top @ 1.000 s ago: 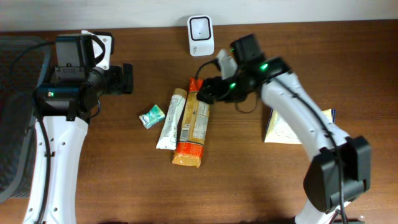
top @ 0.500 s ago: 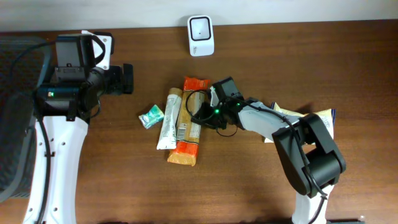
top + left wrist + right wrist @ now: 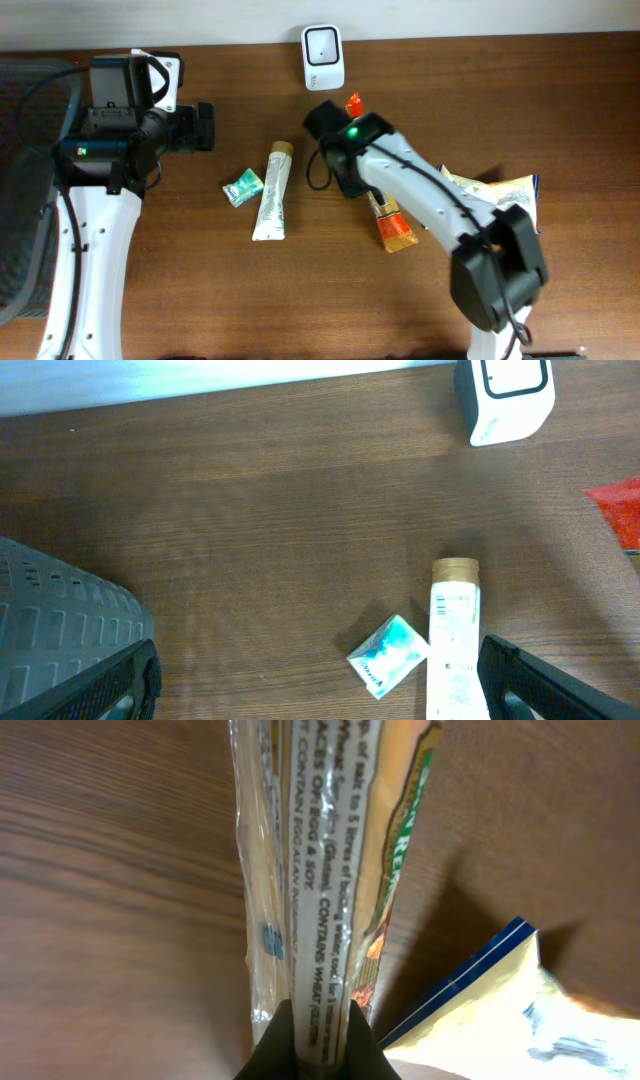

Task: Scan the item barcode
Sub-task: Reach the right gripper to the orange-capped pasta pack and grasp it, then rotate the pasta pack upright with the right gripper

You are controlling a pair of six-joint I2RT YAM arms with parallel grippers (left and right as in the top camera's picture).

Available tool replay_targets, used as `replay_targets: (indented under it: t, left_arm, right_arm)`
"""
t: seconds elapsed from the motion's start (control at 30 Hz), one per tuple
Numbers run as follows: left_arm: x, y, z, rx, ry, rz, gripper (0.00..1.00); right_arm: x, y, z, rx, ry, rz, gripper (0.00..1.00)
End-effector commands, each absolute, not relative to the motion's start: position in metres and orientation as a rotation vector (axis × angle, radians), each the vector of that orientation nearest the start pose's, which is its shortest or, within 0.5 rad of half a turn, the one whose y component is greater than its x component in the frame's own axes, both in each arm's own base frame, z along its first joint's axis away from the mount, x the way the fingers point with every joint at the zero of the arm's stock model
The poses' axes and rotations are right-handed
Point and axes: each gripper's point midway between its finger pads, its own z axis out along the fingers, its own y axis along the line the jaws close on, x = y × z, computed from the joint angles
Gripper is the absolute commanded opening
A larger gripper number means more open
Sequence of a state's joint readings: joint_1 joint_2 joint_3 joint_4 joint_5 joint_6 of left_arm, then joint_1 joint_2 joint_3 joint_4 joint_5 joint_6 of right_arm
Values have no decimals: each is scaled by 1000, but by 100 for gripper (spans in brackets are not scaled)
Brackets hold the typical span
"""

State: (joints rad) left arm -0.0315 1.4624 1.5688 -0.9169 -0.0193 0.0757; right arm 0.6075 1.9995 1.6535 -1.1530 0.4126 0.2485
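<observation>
Right gripper (image 3: 315,1045) is clenched on the orange packet (image 3: 320,870), fingers pinching it near the middle. The wrist view shows it edge-on only.
- Overhead: my right arm covers the packet's middle. Only an orange tip (image 3: 353,103) and the lower end stick out.
- I can't make out a barcode in any view. The legible print includes an allergen line.
- I can't tell if the packet is lifted or touching the table (image 3: 200,290).
- Its top tip sits just below the scanner (image 3: 323,57), apart from it.

Left gripper (image 3: 203,127) is released, jaws wide and holding nothing. Its wrist view cuts the fingers off at the bottom corners.

Materials:
- Packet: crinkly clear film over orange print, long and flat.
- Scanner: white, boxy plastic with a dark window.
- Tube (image 3: 270,190): white and glossy with a tan cap, lying flat.
- Sachet (image 3: 243,186): small, teal, squarish, just left of the tube.
- Bag (image 3: 490,195): pale yellow with a blue edge, wrinkled, partly under my right arm.
- Table: dark wood grain.

Basket (image 3: 25,180): grey mesh, cut off at the frame's left edge. I can't tell what's inside.
</observation>
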Motion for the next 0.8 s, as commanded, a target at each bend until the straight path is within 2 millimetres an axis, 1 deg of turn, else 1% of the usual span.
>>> replay_targets:
  t: [0.0,0.03,0.07,0.1,0.13,0.17,0.2,0.23,0.27,0.33,0.37,0.4,0.43,0.47,0.5,0.53,0.57,0.6,0.63,0.67,0.73,0.77]
  left_arm:
    - [398,-8,287,120,2368,51,99]
    - [398,-8,287,120,2368,52,99]
    - [398,-8,287,120,2367,51,99]
    - [398,-8,287,120,2368,51,99]
    - [398,-8,287,120,2368,51,99]
    - [398,-8,287,120,2368,51,99]
    - [398,-8,287,120,2368,52,99]
    - [398,-8,287,120,2368,52,99]
    - [398,-8,287,120,2368,51,99]
    - [398,-8,287,120,2368,52,99]
    - [398,-8,287,120,2368,51,99]
    - [398,-8,287,120,2368,52,99]
    - [398,-8,287,120,2368,52,99]
    - [398,-8,287,120,2368,52,99]
    - [398,-8,287,120,2367,51,99]
    - [398,-8,287,120,2368,52,99]
    - [398,-8,287,120,2368,51,99]
    - [398,-8,287,120,2368,52,99]
    - [398,-8,287,120,2368,52,99]
    - [398,-8,287,120,2368,52,99]
    - [398,-8,287,120,2367,51,99]
    - [398,-8,287,120,2367,51,99]
  right_arm:
    - [382,154,86,-523,2730,-781,4]
    - [378,163,73,-559,2759,-757,4]
    - [370,181,64,-634,2792,-660,8]
    - [365,195,60,-699,2804,-589,16]
    - [361,206,58,-756,2810,-531,44]
    - [359,209,57,-772,2811,-516,68]
    - [363,204,57,-764,2813,-521,77]
    - [366,199,56,-743,2821,-522,79]
    - [369,191,49,-718,2857,-506,81]
    - [365,190,35,-740,2928,-427,82]
    - [363,189,28,-742,2952,-413,82]
    - [362,190,25,-744,2958,-409,83]
    - [366,195,32,-785,2935,-401,84]
    - [367,199,37,-790,2926,-396,83]
    - [369,208,49,-805,2907,-387,82]
    - [367,219,60,-834,2889,-378,82]
    - [360,233,63,-887,2857,-388,82]
    - [352,241,58,-936,2842,-413,82]
    - [348,245,53,-961,2840,-425,82]
    - [343,246,41,-994,2840,-476,82]
    - [343,246,24,-996,2860,-496,81]
    - [344,245,20,-999,2861,-512,79]
